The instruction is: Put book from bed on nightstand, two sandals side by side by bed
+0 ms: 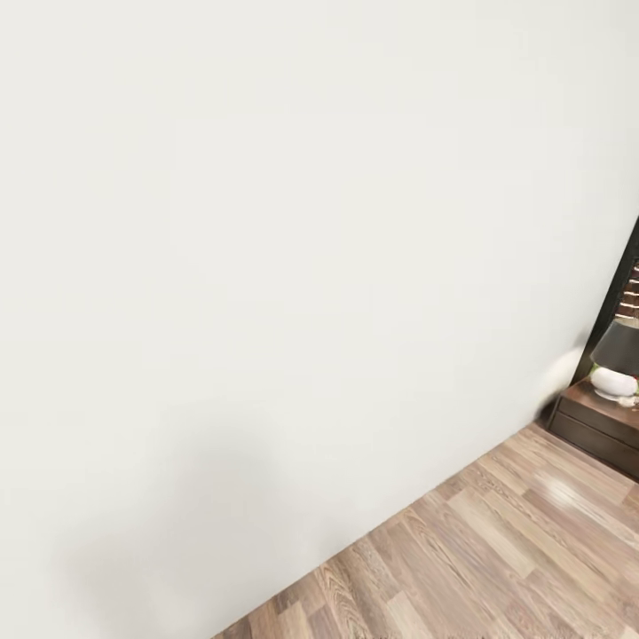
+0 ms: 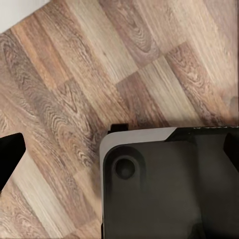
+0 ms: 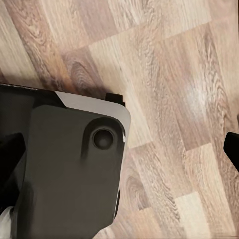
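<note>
White wall (image 1: 266,266) takes up most of the head view, with light wood-plank floor (image 1: 497,550) below it. At the far right edge stands a dark wooden nightstand (image 1: 599,426) carrying a lamp (image 1: 617,359) with a dark shade and white base. Book, bed and sandals are out of sight, so where they lie, and whether any step is finished, cannot be judged; the robot seems to be in transit. Both wrist views look down on floor and the robot's dark base (image 2: 169,184); I cannot tell how either claw stands.
</note>
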